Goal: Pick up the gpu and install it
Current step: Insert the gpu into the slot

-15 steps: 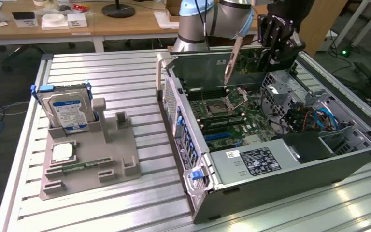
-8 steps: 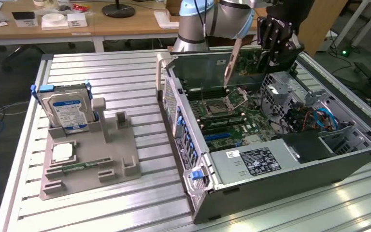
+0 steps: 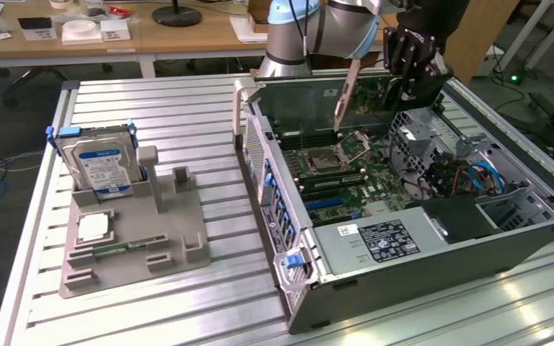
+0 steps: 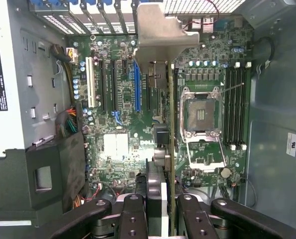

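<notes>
Exterior view first: the gripper [image 3: 407,83] hangs over the open case [image 3: 402,268], near the case's far wall, and it is clamped on the gpu [image 3: 346,97]. From here I see the card mostly by its pale metal end bracket, a thin strip pointing down into the case, tilted a little off upright. Its lower end is above the motherboard [image 3: 354,189] (touching or not, I cannot tell). A power supply [image 3: 378,239] with a black label fills the near corner of the case. Outside the case, on the exterior view's left, a gray holder [image 3: 156,238] lies on the slatted metal table [image 3: 161,108]. A hard drive [image 3: 104,167] with a blue and white label stands at the holder's far end, and a slim memory stick [image 3: 123,249] lies in it further forward.

Wrist view next: I look straight down into the case. The gpu [image 4: 170,149] runs edge-on between the two black fingers [image 4: 133,219], which press on it from both sides, so the gripper [image 4: 162,216] is closed on the card. The card's bracket [image 4: 162,35] reaches toward the slotted rear wall of the case. Under it, the card lines up between the long blue slot [image 4: 136,87] and the open processor socket [image 4: 201,114] on the motherboard [image 4: 118,99].
</notes>
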Tool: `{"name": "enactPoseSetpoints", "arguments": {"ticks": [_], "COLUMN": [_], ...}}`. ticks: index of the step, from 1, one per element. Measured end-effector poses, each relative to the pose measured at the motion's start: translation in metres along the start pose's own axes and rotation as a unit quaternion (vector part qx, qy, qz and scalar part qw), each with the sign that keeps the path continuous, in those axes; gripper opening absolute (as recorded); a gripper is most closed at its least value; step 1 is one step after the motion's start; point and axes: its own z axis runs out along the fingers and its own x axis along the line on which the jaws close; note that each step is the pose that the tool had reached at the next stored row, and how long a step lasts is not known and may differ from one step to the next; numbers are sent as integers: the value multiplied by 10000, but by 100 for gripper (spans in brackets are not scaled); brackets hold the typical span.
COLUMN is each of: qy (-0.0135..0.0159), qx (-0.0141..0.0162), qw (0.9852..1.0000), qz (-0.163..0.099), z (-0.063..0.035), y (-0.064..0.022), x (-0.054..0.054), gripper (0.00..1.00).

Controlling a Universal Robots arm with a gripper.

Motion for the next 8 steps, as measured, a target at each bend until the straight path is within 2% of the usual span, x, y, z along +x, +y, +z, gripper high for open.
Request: {"name": "enactPoseSetpoints", "arguments": {"ticks": [8], "qy": [2], "qx": [0], "qw": [10000], "qz": [0], "z": [41], "y": [4], "x": [1], "gripper": [28]}}
